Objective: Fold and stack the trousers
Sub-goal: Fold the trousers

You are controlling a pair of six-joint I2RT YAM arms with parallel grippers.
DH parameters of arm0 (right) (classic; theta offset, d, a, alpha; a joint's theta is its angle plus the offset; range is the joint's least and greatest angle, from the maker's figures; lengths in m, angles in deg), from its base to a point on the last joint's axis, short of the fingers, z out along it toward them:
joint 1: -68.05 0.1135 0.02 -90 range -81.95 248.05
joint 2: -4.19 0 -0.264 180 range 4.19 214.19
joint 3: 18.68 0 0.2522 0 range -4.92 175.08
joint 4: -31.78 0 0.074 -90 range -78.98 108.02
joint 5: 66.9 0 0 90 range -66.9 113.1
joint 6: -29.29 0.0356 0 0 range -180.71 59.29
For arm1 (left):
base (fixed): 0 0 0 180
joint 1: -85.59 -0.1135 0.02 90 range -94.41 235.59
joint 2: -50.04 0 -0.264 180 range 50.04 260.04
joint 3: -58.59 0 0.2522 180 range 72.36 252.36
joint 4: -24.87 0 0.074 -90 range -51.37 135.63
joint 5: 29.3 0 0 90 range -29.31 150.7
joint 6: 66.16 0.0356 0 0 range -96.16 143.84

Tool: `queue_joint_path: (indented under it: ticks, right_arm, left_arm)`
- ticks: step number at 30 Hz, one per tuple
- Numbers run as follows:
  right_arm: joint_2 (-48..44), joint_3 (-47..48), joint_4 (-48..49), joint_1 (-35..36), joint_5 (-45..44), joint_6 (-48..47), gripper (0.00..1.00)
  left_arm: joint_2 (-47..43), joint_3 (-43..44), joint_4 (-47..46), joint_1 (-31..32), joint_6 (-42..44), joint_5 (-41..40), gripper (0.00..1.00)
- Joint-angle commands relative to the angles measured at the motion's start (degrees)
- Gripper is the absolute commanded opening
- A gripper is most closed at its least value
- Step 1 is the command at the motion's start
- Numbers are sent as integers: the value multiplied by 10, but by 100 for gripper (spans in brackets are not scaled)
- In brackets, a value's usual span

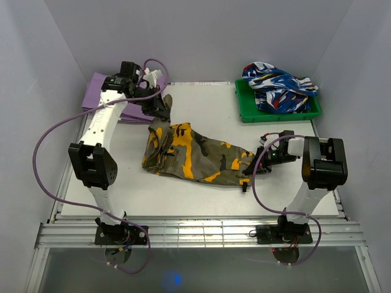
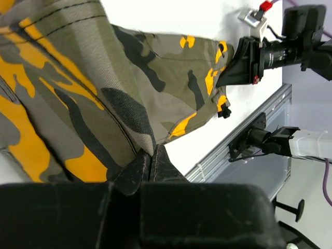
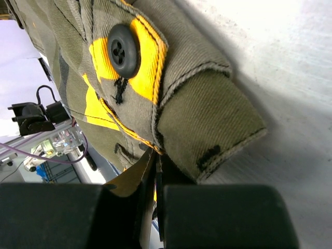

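So the camo trousers (image 1: 195,155) are stretched out lengthwise across the middle of the table (image 1: 183,198) with their left end held up off it, running from far-left down to near-right, and both arms have a pinch on them. The left gripper (image 1: 164,108) is closed tight on a thin bit of fabric at the far-left end, jaws basically touching with just cloth between them. The right gripper (image 1: 252,168) is clamped the same way at the near-right end, right by a black button (image 3: 123,49) and a stitched tab, so I'd guess that's the waistband, though I can't say for sure. My read on the material is a light cotton twill: soft and floppy, not slippery or fragile, and it'll sag in the middle the second it's lifted. Seams and the waistband are the thick, sturdy bits, so those are the places to hold. A single-layer pinch mid-leg would probably just drag one layer and bunch it up. Off to the side there's a purple cloth (image 1: 98,91) at the far left and a green tray (image 1: 244,114) with a blue, white and red garment (image 1: 278,85), the cloth close by the trousers' raised left end and the tray well apart from them.
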Motion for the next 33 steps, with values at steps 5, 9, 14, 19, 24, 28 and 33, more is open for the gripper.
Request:
queue_joint_path:
  ticks: [5,9,14,19,24,28,33]
  right_arm:
    - [19,18,25,-1,-67,-13,8]
    - [23,22,23,-1,-65,-12,8]
    - [26,25,13,-4,-70,-15,8]
    - [26,27,8,-9,-71,-16,8]
    - [26,28,8,-9,-74,-15,8]
    - [25,25,9,-9,-75,-14,8]
    - [18,19,13,-9,-79,-12,8]
  left_arm:
    - [-12,-6,-77,120,-99,-85,0]
    - [-9,-35,-133,178,-131,-121,0]
    - [24,-59,-174,251,-173,-150,0]
    - [61,-58,-214,301,-217,-179,0]
    - [78,-70,-234,337,-249,-195,0]
    - [87,-70,-238,364,-270,-209,0]
    - [106,-56,-239,395,-300,-217,0]
